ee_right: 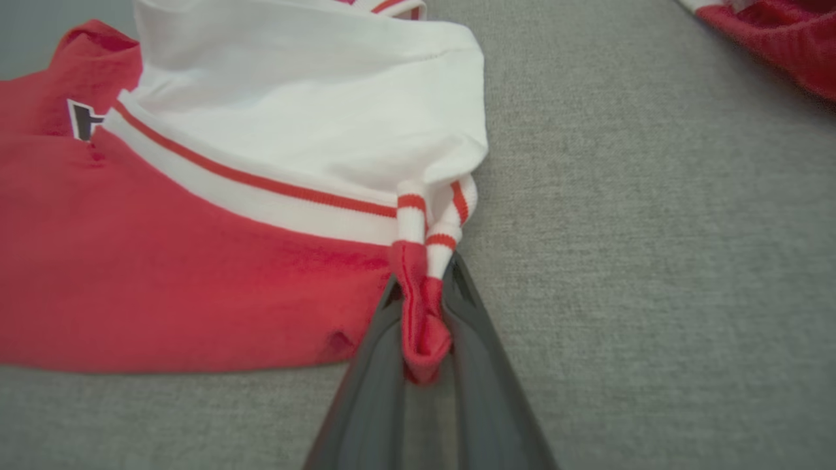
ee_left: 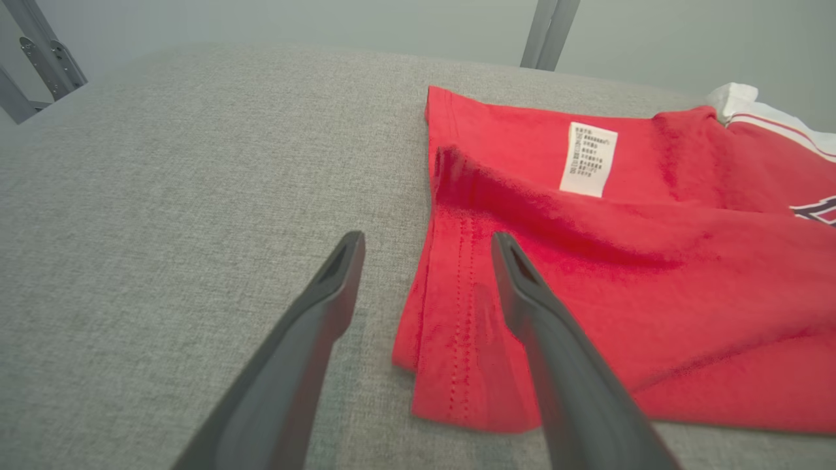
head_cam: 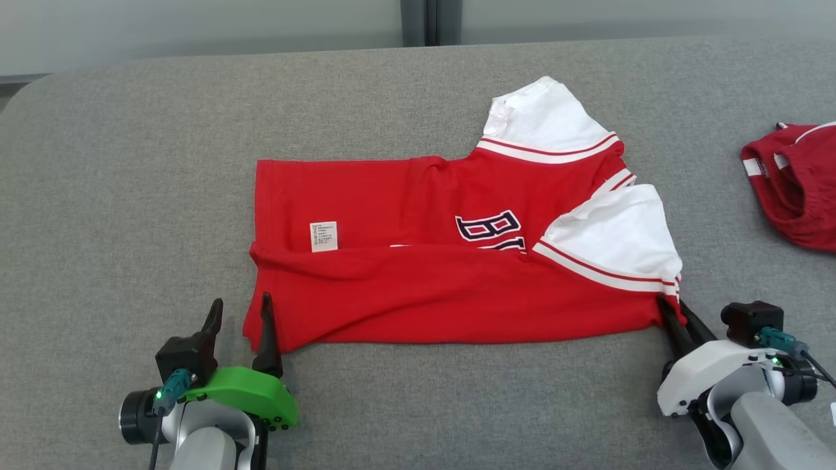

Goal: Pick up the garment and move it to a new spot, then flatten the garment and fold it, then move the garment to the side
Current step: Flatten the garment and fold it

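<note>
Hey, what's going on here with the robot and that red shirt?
A two-armed robot is folding a red shirt with white sleeves that lies on the grey table. Its right gripper is shut on the shirt's edge by the near sleeve. Its left gripper is open, straddling the hem corner, not yet closed on it. A second red garment lies off to the right.

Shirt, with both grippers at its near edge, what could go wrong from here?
1. The right gripper is shut on only a small bunch at the shirt corner; it may slip when pulled.
2. The left gripper is open, one finger over the hem, the other over bare table; closing may catch just the top layer, skewing the fold.
3. Another red garment lies to the right; a move that way could land on it.
</note>
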You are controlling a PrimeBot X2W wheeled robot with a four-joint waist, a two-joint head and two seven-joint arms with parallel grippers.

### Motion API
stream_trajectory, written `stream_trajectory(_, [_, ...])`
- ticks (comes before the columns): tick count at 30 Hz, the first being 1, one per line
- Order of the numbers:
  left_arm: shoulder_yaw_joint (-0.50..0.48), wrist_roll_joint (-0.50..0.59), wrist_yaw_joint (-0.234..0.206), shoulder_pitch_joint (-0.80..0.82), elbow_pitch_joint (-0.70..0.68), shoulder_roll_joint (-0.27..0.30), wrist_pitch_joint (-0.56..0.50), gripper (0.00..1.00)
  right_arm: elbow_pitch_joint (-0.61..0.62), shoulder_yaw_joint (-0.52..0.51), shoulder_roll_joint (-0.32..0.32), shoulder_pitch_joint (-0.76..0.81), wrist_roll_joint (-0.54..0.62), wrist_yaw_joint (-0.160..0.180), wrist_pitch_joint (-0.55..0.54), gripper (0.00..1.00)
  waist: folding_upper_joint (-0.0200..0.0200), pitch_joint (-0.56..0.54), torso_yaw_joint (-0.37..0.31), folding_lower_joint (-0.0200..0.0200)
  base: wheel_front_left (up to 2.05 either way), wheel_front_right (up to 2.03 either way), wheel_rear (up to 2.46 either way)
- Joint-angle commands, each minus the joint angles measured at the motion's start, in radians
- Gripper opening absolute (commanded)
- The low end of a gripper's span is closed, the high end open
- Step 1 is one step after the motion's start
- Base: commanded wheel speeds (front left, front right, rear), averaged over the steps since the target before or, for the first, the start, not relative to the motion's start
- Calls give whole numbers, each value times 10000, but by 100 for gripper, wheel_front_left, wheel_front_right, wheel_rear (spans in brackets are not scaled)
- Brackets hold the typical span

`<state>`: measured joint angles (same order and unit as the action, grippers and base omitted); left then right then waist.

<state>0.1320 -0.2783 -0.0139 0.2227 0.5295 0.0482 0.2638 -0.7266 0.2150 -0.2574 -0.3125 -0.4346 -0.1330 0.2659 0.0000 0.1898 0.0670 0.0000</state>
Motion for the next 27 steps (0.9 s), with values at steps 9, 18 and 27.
stream_trajectory(9, [141,-670,679,94,154,52,0,100,403,-155,-361,155,-93,38,-24,0,0,61,-184,0,0,0,0])
stream_trajectory(18, [217,-927,955,-10,347,56,0,100,552,-119,-313,114,-3,36,-23,0,0,159,-253,0,0,0,0])
stream_trajectory(27, [324,-1239,1111,531,1135,55,0,94,746,-50,-260,-81,57,35,-23,0,0,391,-364,0,0,0,0])
